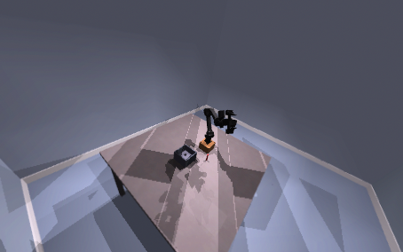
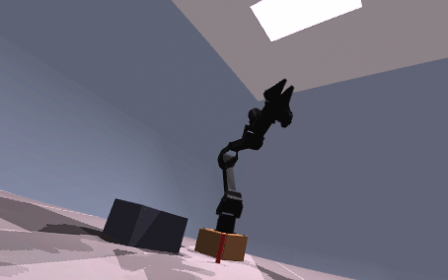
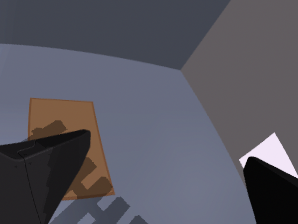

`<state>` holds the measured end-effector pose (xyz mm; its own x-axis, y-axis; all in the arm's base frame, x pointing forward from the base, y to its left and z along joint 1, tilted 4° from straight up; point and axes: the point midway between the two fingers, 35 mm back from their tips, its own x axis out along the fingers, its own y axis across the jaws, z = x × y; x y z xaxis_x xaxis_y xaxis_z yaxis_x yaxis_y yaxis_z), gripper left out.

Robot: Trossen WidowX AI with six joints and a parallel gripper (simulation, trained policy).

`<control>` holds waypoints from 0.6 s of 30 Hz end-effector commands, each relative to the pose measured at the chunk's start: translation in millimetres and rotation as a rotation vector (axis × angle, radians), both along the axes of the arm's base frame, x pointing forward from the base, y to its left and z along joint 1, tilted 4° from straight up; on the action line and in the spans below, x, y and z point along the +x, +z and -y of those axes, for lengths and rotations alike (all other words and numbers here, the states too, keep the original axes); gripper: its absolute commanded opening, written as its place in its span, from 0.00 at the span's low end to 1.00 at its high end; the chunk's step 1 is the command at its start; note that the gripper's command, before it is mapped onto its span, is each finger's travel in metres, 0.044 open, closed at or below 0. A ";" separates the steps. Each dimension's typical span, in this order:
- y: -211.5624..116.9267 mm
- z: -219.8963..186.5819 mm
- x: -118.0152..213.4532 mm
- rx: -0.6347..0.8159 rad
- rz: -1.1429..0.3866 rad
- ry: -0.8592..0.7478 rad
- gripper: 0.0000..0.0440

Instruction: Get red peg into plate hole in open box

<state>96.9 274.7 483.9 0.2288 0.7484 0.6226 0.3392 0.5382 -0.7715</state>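
The bench carries the dark open-topped box, with the holed plate inside at its bottom. Near the box is the arm's orange base. The end effector, raised high, is wide open and holds nothing. The slim red peg stands outside the box, close to the base.

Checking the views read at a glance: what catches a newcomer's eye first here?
Probably the black arm, rearing up from its orange base, with the tool open and empty, high above the table. Next, the thin red peg, standing upright on the table near that base, and the dark open box beside them.
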 end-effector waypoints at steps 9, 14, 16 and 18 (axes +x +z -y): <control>-22.6 -5.8 40.3 -0.012 -0.371 0.070 1.00; -36.3 -7.0 57.6 -0.003 -0.544 0.092 1.00; -42.2 -7.2 64.3 0.003 -0.613 0.099 1.00; -48.3 -7.3 70.7 0.012 -0.682 0.105 1.00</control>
